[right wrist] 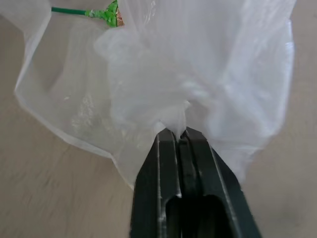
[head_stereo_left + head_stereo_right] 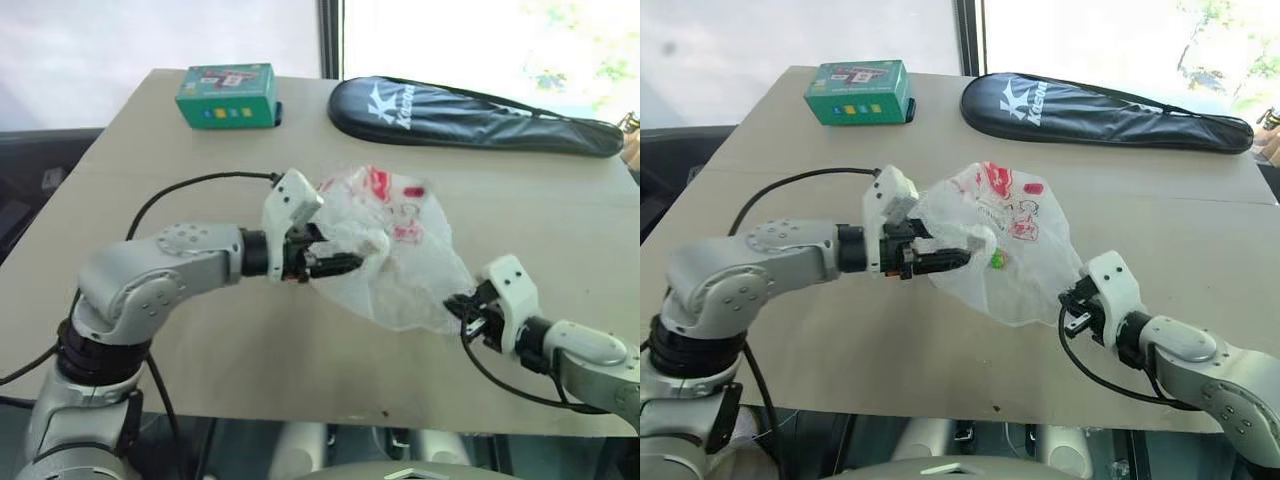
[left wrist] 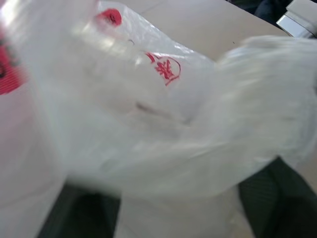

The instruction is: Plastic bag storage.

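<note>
Nearest the camera, the right gripper had its two black fingers pressed together on a fold at the near right corner of the plastic bag, pinching the thin film tight. One bag was in view, translucent white with red printed marks, bunched up and held above the middle of the worktop between the two arms. The left gripper reached into the bag's left side; its fingers were partly buried in the crumpled plastic, and how far apart they stood could not be told. In the right wrist view a small green piece on a thin green stem showed within the bag's outline.

Two other things lay on the worktop, both near its far edge and well apart from the bag: one green box toward the far left corner, and one long black racket cover stretching along the far right, its narrow end reaching close to the right edge. Between these and the bag ran a bare strip of tan surface. The near half of the worktop was bare on the left and below the bag, down to the front edge. A black cable arched from the left wrist over the surface.
</note>
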Controlling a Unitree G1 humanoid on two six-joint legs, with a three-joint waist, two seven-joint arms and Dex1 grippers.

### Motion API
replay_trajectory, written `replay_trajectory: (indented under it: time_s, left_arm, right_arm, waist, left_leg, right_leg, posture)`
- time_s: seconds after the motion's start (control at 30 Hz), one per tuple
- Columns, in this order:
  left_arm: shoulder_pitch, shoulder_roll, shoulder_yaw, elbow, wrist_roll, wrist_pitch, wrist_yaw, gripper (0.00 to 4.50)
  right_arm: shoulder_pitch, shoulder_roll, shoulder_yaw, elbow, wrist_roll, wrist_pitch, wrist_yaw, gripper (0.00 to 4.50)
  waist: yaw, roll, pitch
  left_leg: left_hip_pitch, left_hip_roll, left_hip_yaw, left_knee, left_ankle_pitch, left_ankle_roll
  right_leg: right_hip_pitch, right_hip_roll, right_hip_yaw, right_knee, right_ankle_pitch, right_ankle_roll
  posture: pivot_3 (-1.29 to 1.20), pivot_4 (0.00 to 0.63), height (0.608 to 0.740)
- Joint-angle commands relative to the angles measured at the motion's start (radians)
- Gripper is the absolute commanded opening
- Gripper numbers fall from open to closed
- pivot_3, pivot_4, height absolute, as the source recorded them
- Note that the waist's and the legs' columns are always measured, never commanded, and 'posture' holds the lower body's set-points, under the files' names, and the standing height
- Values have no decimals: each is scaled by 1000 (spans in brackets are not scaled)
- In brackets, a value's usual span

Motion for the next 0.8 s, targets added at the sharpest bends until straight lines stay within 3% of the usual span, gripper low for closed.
replay_trajectory:
  time_s: [0.03, 0.1, 0.13, 0.2, 0.3, 0.53, 0.7, 0.8]
  left_arm:
    - [7, -17, 80, -14, -4, -31, 5, 1372]
    - [-10, -56, 164, 32, -85, -17, 31, 667]
    - [-32, -78, 215, 67, -144, -7, 51, 23]
    - [-128, -115, 316, 181, -259, -3, 112, 23]
    - [-306, -146, 411, 386, -292, -35, 209, 23]
    - [-628, -127, 386, 814, -32, -207, 159, 23]
    - [-679, -143, 335, 876, 74, -234, 58, 23]
    - [-679, -167, 368, 864, 50, -183, 71, 23]
  right_arm:
    - [-39, 13, -49, -17, 31, 5, -13, 0]
    - [-79, 36, -79, -2, 58, -11, -20, 0]
    - [-108, 54, -101, 12, 84, -26, -27, 0]
    - [-196, 83, -159, 56, 157, -62, -33, 0]
    - [-371, 104, -229, 158, 239, -118, -19, 0]
    - [-804, 49, -304, 520, 258, -180, 81, 0]
    - [-920, -7, -333, 638, 254, -154, 125, 0]
    - [-926, -63, -367, 650, 272, -127, 130, 0]
  waist:
    - [0, 0, 0]
    - [1, 0, 0]
    - [1, 0, 0]
    - [1, 0, 0]
    - [1, -1, 2]
    - [2, -1, 2]
    - [1, -1, 1]
    - [2, -1, 1]
  left_leg:
    - [0, 0, 0, 0, 0, 0]
    - [0, 0, 0, 0, 0, 0]
    - [0, 0, 0, 0, 0, 0]
    - [0, 0, -1, 3, 0, 0]
    - [-1, 0, -2, 7, 0, 0]
    - [-2, -2, 0, 6, 0, 2]
    - [-7, -1, 0, 3, -2, 5]
    - [-17, -2, 1, 5, -3, 6]
  right_leg:
    - [0, 0, 0, 0, 0, 0]
    - [0, 0, 0, 0, 0, 0]
    - [0, -1, 0, 0, -1, 1]
    - [0, 0, -1, 1, -1, 2]
    - [0, 1, -2, 4, -1, 4]
    - [0, 5, -1, 4, 1, -1]
    - [-3, 3, -3, 0, 1, -1]
    - [-11, 0, -4, 1, 2, 1]
  posture:
    - [0, 150, 740]
    - [0, 150, 740]
    - [0, 150, 740]
    - [0, 150, 740]
    - [0, 150, 740]
    - [0, 150, 740]
    - [0, 150, 740]
    - [0, 150, 740]
